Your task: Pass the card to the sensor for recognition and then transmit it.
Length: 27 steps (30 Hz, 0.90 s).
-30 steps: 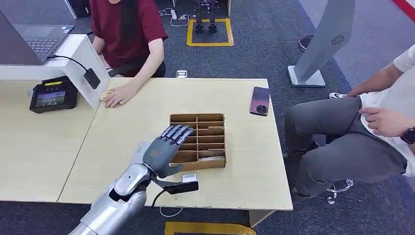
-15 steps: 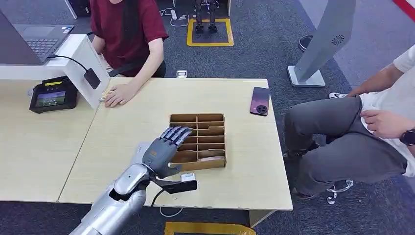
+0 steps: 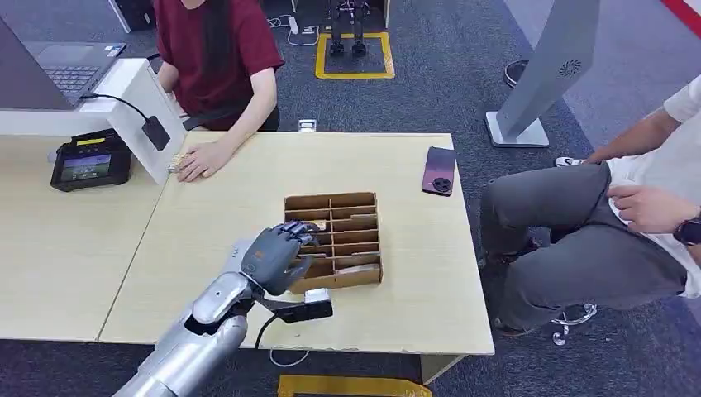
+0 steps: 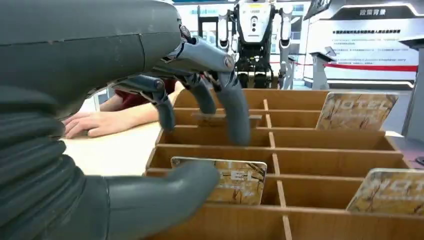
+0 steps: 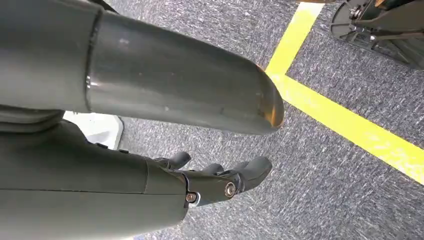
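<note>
Left wrist view: card (image 4: 235, 181) is standing upright on its long edge in a wooden box (image 4: 320, 150) slot, just beside the left hand (image 4: 150, 125) thumb; fingers are reaching down, curling closed, gripping nothing. Right hand (image 5: 215, 182) is hanging over carpet, fingers loosely apart, empty.

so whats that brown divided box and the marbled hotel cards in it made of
The brown divided box looks like thin wood or fibreboard: flat tan panels, faint grain, matte finish. The marbled hotel cards look like glossy plastic or laminated card, with a printed brown-and-cream marble pattern, thin and rigid; which one cannot be told.
</note>
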Each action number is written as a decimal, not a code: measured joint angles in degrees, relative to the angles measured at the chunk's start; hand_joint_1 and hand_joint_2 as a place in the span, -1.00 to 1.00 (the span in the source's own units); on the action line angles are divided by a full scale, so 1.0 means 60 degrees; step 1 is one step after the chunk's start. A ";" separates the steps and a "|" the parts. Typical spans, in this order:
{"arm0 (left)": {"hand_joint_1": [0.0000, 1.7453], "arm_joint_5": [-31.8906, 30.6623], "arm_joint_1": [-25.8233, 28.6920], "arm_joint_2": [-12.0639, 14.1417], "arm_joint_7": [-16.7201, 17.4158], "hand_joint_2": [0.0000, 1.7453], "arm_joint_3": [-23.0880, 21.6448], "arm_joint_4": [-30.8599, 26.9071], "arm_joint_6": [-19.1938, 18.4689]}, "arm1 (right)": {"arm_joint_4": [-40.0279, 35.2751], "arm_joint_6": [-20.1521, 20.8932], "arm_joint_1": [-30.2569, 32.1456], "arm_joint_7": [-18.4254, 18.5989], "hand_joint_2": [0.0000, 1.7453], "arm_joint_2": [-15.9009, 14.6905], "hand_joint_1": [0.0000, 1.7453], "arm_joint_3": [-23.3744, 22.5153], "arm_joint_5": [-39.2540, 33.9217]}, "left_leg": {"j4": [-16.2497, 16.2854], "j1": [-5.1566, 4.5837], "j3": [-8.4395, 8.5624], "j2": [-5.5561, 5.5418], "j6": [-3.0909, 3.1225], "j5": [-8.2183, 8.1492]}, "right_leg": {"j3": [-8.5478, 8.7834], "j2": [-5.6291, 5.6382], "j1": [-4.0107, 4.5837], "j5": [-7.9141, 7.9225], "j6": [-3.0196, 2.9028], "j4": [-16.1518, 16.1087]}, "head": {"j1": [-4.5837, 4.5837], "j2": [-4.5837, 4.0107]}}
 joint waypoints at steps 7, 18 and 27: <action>1.00 0.0044 -0.0090 -0.0004 -0.0004 1.00 0.0000 0.0000 -0.0018 | 0.0000 0.0004 -0.0001 0.0000 -1.00 -0.0004 -1.00 -0.0007 0.0036 | -0.0001 0.0000 0.0004 0.0000 0.0000 0.0000 | 0.0004 0.0000 0.0000 0.0000 0.0000 0.0000 | 0.0004 0.0000; 1.00 0.0109 -0.0105 0.0011 0.0000 1.00 0.0004 0.0113 -0.0047 | 0.0000 -0.0007 -0.0009 0.0000 -1.00 -0.0004 -1.00 -0.0026 0.0065 | -0.0001 0.0000 0.0002 -0.0006 0.0003 0.0003 | 0.0006 -0.0005 -0.0001 0.0000 0.0000 0.0001 | 0.0000 0.0000; -1.00 0.1392 0.0511 0.0365 -0.0240 1.00 0.0306 -0.0741 -0.0161 | 0.0004 -0.0011 0.0018 0.0029 -1.00 0.0000 -1.00 -0.0029 0.0270 | -0.0001 0.0002 -0.0001 0.0002 0.0001 0.0003 | -0.0011 0.0007 -0.0001 0.0000 -0.0001 0.0001 | 0.0004 0.0000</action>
